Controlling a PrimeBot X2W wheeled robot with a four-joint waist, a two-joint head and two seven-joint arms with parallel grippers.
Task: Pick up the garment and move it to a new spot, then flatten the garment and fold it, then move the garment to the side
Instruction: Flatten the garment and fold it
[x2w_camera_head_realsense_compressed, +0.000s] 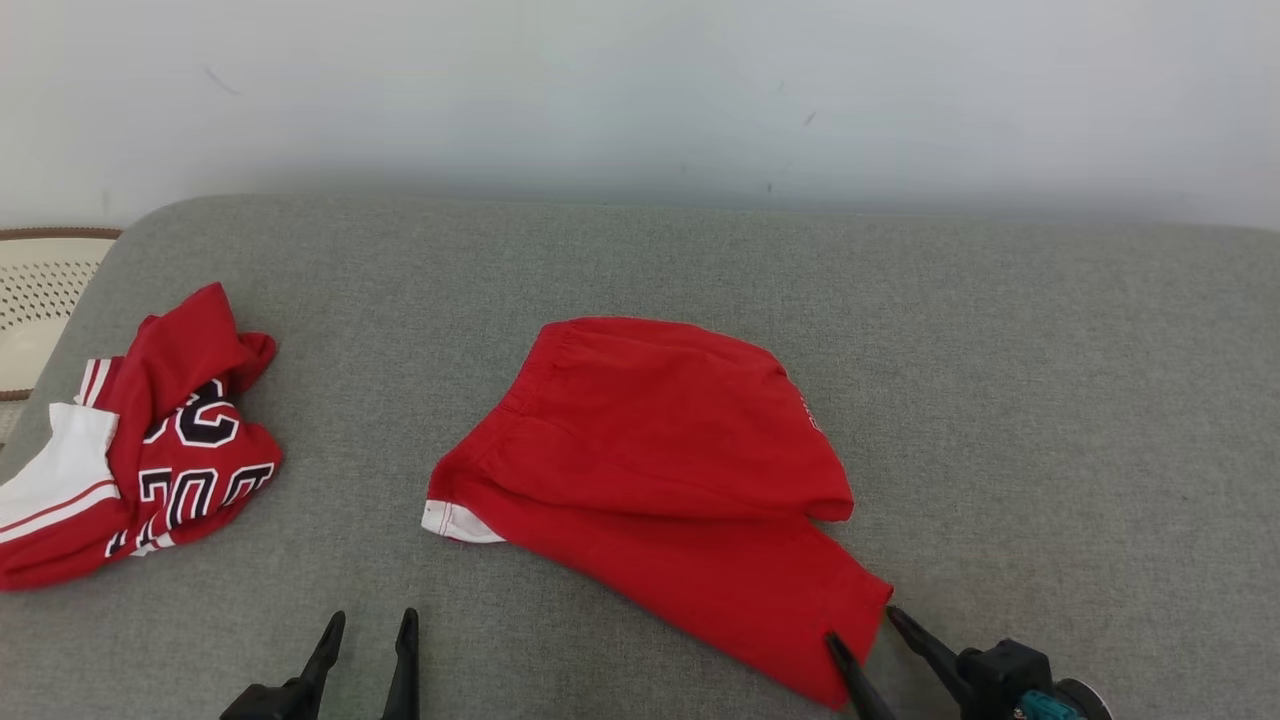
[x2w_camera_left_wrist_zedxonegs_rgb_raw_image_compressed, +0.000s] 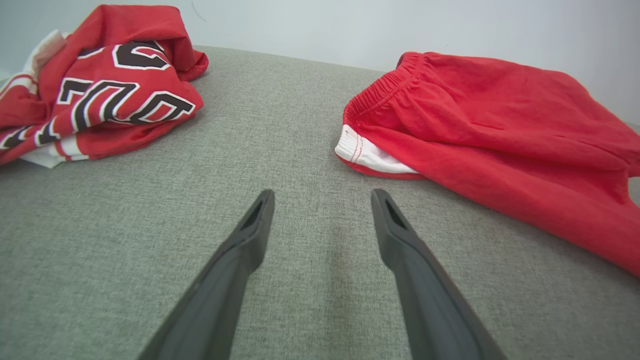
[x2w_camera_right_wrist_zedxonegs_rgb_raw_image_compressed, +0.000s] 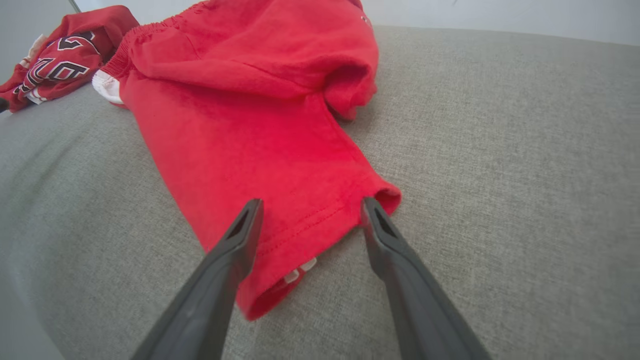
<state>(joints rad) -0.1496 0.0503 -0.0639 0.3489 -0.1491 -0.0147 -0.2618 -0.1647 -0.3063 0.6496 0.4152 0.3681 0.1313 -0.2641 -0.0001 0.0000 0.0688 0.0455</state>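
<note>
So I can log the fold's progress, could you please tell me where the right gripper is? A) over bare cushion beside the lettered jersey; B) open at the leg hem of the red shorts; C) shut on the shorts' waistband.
B: the right gripper stands open, fingers apart, at the leg hem of the red shorts.

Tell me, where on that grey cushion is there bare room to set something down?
The widest bare patch is the right end of the grey cushion, from the red shorts to its edge. A free strip runs between the shorts and the lettered jersey, another behind both toward the wall. Crowded: the near right, where the right fingers straddle the shorts' hem.
</note>
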